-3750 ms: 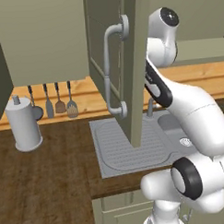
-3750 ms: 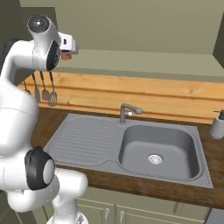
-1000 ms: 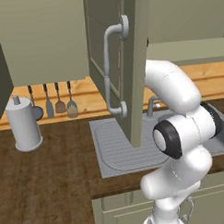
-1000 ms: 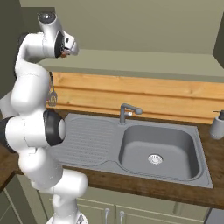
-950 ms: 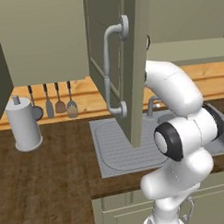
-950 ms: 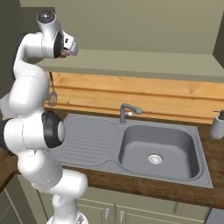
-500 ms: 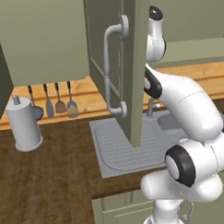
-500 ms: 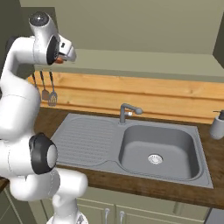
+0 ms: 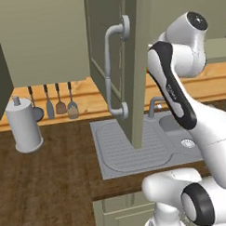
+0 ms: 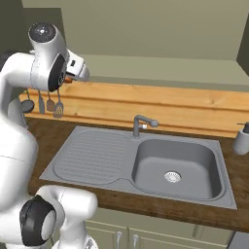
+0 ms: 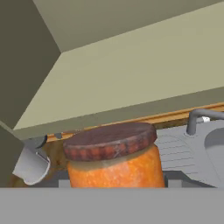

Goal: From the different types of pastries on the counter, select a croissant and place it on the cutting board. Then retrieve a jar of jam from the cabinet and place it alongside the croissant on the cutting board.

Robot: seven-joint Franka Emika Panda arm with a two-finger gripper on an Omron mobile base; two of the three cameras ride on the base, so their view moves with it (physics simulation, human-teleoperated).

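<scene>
Orange jam under a brownish lid — the jar of jam (image 11: 112,155) is seen right in front of the hand, below the open cabinet (image 11: 131,65) and above the sink (image 11: 210,144). It seems to be carried by the gripper (image 10: 68,78) towards the cutting board, though whether the jaws are clamped on it cannot be told.

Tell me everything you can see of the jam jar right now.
The jam jar is a squat orange cylinder with a darker, mottled reddish-brown ribbed lid, still on. It sits upright, close to the hand camera, with the cabinet's pale inner floor above it in view and the sink behind. Its base is hidden, so what touches it cannot be told.
</scene>
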